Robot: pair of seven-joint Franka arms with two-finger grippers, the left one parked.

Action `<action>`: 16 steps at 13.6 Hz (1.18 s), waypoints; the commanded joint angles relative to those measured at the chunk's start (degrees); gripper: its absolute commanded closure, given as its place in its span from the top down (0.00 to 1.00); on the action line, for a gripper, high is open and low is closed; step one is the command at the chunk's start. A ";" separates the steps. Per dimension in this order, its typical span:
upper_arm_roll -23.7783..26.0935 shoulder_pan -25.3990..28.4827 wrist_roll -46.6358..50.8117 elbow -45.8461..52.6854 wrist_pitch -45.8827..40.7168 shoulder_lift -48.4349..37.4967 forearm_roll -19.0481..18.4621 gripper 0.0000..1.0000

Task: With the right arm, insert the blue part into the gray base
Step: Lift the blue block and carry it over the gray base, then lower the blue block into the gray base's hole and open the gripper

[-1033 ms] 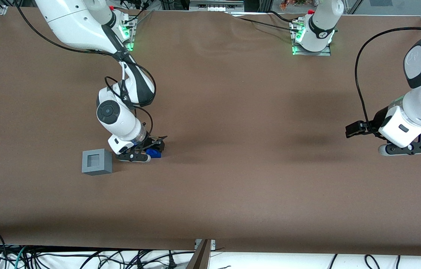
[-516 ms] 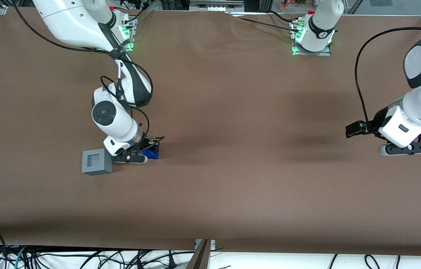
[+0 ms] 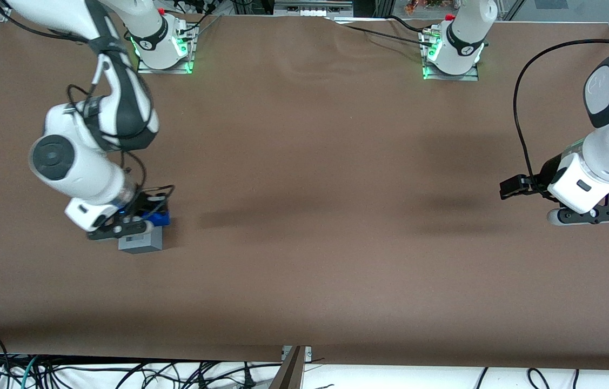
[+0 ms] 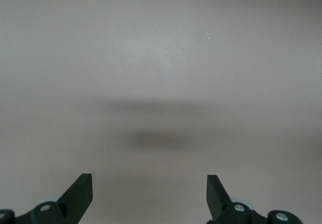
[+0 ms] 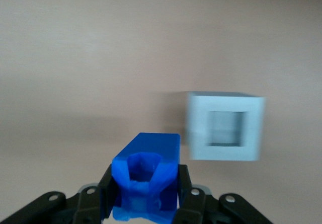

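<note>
My right gripper (image 3: 145, 215) is shut on the blue part (image 3: 157, 218) and holds it in the air beside the gray base (image 3: 141, 243), not yet over it. In the front view the gripper and the wrist hide most of the base's top. In the right wrist view the blue part (image 5: 146, 176) sits clamped between the two black fingers (image 5: 107, 183) of the gripper (image 5: 146, 191). The gray base (image 5: 225, 127) lies below and off to one side of the part, its square socket facing up and empty.
The brown table cover (image 3: 326, 162) spreads all round the base. The two arm mounts with green lights (image 3: 166, 51) stand at the table's edge farthest from the front camera. Cables hang below the near edge (image 3: 120, 373).
The right arm has lifted the blue part off the table and carried it sideways toward the working arm's end, closer to the gray base but not yet above it. The base has not moved.
</note>
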 commanded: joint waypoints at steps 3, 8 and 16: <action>-1.51 -3.95 -7.67 0.14 -0.39 1.19 3.32 0.30; -1.51 -5.18 -8.55 -0.13 1.37 3.12 4.11 0.30; -1.51 -5.62 -10.13 0.23 4.62 5.67 6.13 0.30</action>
